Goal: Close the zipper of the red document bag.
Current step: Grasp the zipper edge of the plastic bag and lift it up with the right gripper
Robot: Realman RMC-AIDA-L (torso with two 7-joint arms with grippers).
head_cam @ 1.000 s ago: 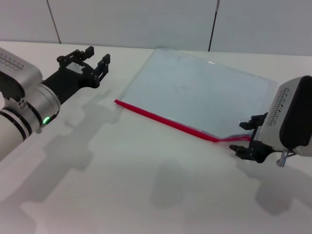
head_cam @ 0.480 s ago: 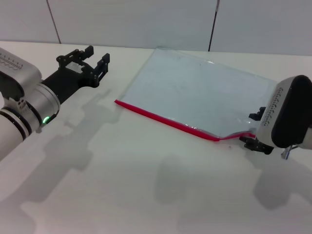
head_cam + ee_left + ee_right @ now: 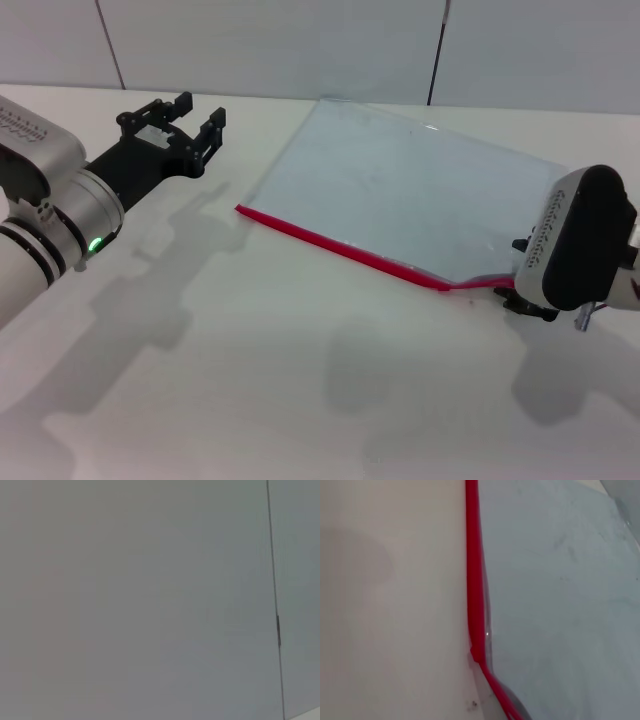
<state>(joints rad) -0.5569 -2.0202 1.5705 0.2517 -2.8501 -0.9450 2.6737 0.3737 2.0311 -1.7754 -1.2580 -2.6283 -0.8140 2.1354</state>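
Note:
The red document bag [image 3: 400, 190] lies flat on the white table, a clear bluish pouch angled from back centre to front right. Its zipper [image 3: 340, 248] is a thin red strip along the near long edge, kinked upward near its right end. In the right wrist view the zipper [image 3: 473, 580] runs beside the clear plastic of the bag [image 3: 560, 605] and bends where it kinks. My right gripper [image 3: 522, 298] sits at the zipper's right end, mostly hidden under the wrist housing. My left gripper [image 3: 197, 118] hovers open, left of the bag and apart from it.
A white table [image 3: 250, 380] carries only the bag, with grey wall panels [image 3: 300, 40] behind it. The left wrist view shows only a grey wall panel [image 3: 150, 600] with a dark seam.
My right arm has moved in toward the zipper's right end, and its wrist now covers the gripper. The left arm has not moved.

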